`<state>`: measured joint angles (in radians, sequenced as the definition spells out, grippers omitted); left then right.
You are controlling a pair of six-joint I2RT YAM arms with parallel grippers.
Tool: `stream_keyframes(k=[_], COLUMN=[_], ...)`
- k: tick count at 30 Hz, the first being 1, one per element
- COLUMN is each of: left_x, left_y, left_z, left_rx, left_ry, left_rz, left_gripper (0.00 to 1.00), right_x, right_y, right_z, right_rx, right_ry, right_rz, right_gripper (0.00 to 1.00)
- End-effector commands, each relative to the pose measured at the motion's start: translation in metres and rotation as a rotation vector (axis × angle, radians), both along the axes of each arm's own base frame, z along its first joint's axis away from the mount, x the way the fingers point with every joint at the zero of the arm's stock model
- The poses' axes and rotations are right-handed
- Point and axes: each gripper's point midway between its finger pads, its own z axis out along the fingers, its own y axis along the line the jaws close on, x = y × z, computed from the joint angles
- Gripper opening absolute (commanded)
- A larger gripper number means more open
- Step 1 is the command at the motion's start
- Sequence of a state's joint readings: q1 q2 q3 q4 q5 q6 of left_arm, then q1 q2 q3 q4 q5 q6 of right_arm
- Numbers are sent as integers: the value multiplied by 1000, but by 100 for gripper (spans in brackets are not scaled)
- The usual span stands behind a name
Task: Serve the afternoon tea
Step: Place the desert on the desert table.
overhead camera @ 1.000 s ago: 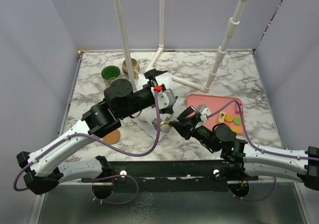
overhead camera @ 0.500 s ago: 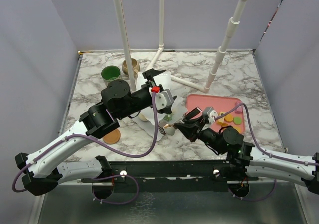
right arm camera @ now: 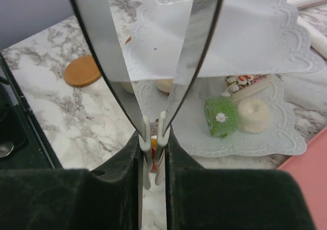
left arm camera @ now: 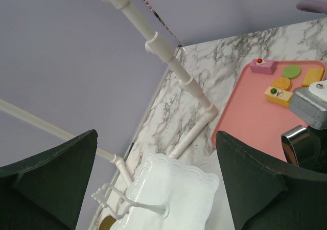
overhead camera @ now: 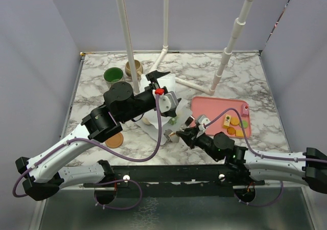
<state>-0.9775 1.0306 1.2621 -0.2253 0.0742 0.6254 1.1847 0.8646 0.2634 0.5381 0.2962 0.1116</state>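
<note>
The white tiered stand [overhead camera: 170,81] sits mid-table, largely under my left arm. My left gripper [overhead camera: 159,76] hangs open above its top plate [left arm camera: 173,189], holding nothing. My right gripper [right arm camera: 153,138] is shut on metal tongs [right arm camera: 102,46]. Their white tips pinch a small orange-and-red pastry [right arm camera: 154,144] at the front edge of the lower plate [right arm camera: 265,145]. A green roll [right arm camera: 220,116] and a cream pastry [right arm camera: 254,114] lie on that plate. The green-lined mug [overhead camera: 113,75] and beige mug [overhead camera: 133,68] stand back left. A brown coaster [overhead camera: 115,139] lies front left.
A pink tray [overhead camera: 212,107] with several biscuits [overhead camera: 235,122] lies right of the stand. White pipe uprights [overhead camera: 166,51] and their feet cross the back of the marble table. Purple walls close in left, right and behind.
My right arm has moved lower, with the tongs' tips staying by the stand's front edge. My left arm shifted slightly and then held still.
</note>
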Motion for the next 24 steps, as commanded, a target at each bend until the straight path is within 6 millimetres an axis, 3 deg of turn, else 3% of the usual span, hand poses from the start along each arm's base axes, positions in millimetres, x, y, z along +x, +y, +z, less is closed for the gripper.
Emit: stream_keyframes(k=[1, 5, 18, 21, 24], left_x=[-3, -4, -7, -7, -7], left_y=[4, 5, 6, 8, 9], left_z=[11, 12, 11, 15, 15], left_rx=[-31, -36, -38, -45, -49], left_ry=[-19, -19, -21, -23, -20], left_rz=[6, 4, -12, -10, -10], left_gripper=[99, 99, 99, 99, 99], right_x=[21, 28, 46, 46, 46], right_y=[-3, 6, 17, 21, 18], right_z=[22, 22, -7, -17, -21], right_rx=[98, 118, 147, 141, 146], right_ry=[-89, -100, -71, -47, -40], right_rz=[-114, -134, -223, -219, -228], right_gripper=[4, 3, 5, 8, 20])
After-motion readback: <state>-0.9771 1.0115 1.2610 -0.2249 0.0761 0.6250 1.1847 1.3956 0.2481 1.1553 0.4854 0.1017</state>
